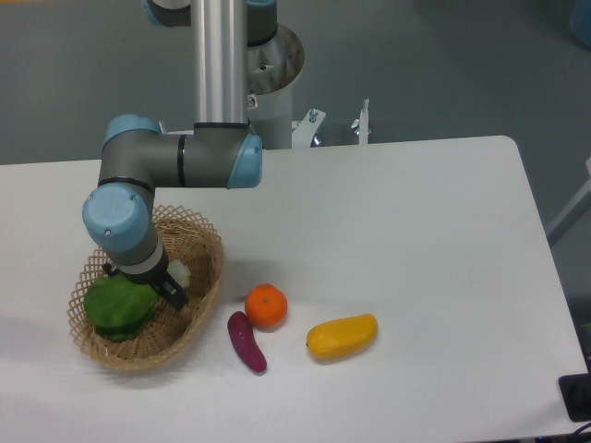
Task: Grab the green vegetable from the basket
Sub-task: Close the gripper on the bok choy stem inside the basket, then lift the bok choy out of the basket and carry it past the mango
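1. While the blue and grey robot arm (138,198) is bent low over the oval, light tan woven wicker basket (199,309), its black tool (148,281) is set down inside the basket, right by the leafy bright green toy vegetable (118,309).
2. The green vegetable is seen lying in the left part of the basket, with its pale whitish stem end (179,273) turned up and to the right, just beside the tool.
3. The tool is spread, not pressed together, but it cannot be told if it is pinching the vegetable, because the fingers are partly hidden by the wrist.
4. The arm is likely held this low so the vegetable can be grabbed, and the lift does not look done yet, since the vegetable seems to be resting in the basket.
5. Three other toys are laid outside the basket, near each other: a small round orange fruit (266,306), a small dark purple eggplant (247,342) just below it, and a yellow oblong fruit (343,336) to the right.
6. Everything is carried by a smooth white counter (416,240) with rounded corners.
7. Behind the counter, a grey floor (443,65) is seen.
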### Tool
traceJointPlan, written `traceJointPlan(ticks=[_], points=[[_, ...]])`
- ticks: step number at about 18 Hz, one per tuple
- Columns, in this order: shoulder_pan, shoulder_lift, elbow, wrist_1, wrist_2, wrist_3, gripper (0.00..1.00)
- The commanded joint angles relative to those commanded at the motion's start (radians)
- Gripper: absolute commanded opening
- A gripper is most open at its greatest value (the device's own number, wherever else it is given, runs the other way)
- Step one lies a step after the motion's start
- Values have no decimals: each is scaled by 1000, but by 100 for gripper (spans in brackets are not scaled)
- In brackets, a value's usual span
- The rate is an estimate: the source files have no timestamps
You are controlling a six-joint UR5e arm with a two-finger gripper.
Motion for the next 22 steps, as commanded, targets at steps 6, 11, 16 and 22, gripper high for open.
traceJointPlan(ticks=[6, 11, 16, 22], points=[[0, 34, -3, -2, -9, -25, 25], [20, 66, 3, -8, -34, -17, 24], [83, 103, 20, -8, -90, -12, 24], [147, 110, 49, -9, -92, -9, 24]])
